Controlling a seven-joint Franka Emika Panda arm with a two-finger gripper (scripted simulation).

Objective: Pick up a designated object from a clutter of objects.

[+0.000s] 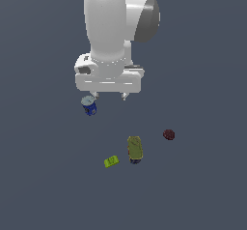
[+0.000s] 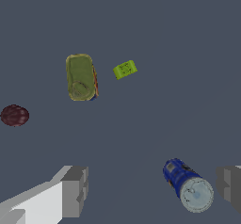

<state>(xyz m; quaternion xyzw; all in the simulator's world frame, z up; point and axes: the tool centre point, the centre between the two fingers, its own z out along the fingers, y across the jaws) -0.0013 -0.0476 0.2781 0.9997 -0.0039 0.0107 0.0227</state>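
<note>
The designated object, a small blue can [image 1: 89,106] with a pale round lid, stands on the dark floor just below the hand on the exterior view's left. My gripper [image 1: 110,96] hovers a little above it, open, with nothing held. In the wrist view the blue can [image 2: 187,184] shows between the two grey fingertips [image 2: 75,190], close to one of them, and my gripper [image 2: 153,190] is spread wide. The rest of the clutter lies apart: an olive-yellow oblong container [image 1: 135,149], a lime-green block [image 1: 111,161] and a dark red lump [image 1: 169,135].
The olive-yellow container [image 2: 81,77], lime-green block [image 2: 124,69] and dark red lump [image 2: 14,115] sit well away from the can in the wrist view. The white arm [image 1: 113,26] rises above the hand. Everything rests on a plain dark grey floor.
</note>
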